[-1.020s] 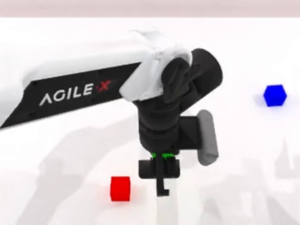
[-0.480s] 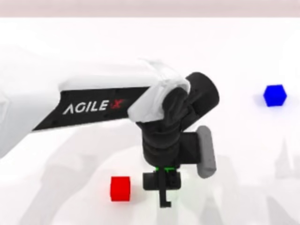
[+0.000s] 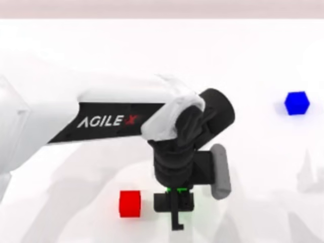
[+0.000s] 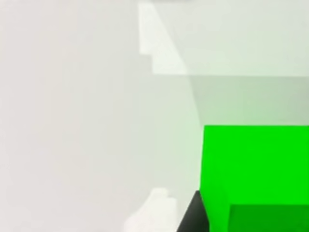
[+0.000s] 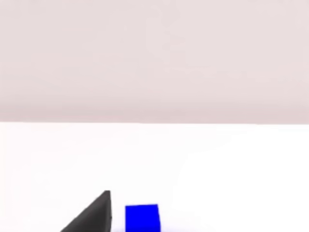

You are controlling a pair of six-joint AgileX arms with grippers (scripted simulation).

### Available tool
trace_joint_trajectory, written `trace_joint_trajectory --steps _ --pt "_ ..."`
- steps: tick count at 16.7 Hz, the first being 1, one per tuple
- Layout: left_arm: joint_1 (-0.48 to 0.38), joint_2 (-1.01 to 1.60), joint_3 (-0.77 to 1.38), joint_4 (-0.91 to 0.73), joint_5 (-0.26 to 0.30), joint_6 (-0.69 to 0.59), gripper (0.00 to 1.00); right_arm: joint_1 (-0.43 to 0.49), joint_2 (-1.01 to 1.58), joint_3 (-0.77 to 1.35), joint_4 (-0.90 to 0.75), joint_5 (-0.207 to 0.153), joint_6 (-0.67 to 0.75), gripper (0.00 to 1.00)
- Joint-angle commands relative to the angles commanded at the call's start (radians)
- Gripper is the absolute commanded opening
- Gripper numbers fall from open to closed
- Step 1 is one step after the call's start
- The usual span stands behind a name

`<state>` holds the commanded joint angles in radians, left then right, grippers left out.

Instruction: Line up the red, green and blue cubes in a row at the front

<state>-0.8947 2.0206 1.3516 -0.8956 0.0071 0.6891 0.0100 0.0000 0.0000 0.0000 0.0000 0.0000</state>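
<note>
The green cube [image 4: 256,176] sat between the fingers of the left gripper [image 3: 174,202], low over the front of the table [image 3: 263,167] and just to the right of the red cube [image 3: 129,203]. From above only a sliver of green showed under the wrist; the left wrist view showed the bright green cube in its lower right corner with a dark finger edge against it. The left gripper was closed on the green cube, the fingers set no wider than the cube itself. Whether the cube had already met the table could not be told from either view.

The red cube rested at the front, left of centre, apart from the gripper by a narrow gap. The blue cube [image 3: 296,103] lay well apart, toward the right and further back, not in the row.

Judgement: the step in hand was placing the green cube beside the red one. The next move called for a level set-down in line with the red cube, then a clean release without nudging the red cube.

The right arm did not show in the top view. Its wrist view showed the blue cube and one dark finger tip; the right gripper's opening could not be told.
</note>
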Motion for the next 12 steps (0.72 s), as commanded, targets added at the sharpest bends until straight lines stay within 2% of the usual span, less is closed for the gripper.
trace_joint_trajectory --steps 11,12 --pt "0.000 0.000 0.000 0.000 0.000 0.000 0.98 0.000 0.000 0.000 0.000 0.000 0.000 1.00" --pt "0.000 0.000 0.000 0.000 0.000 0.000 1.00 0.000 0.000 0.000 0.000 0.000 0.000 1.00"
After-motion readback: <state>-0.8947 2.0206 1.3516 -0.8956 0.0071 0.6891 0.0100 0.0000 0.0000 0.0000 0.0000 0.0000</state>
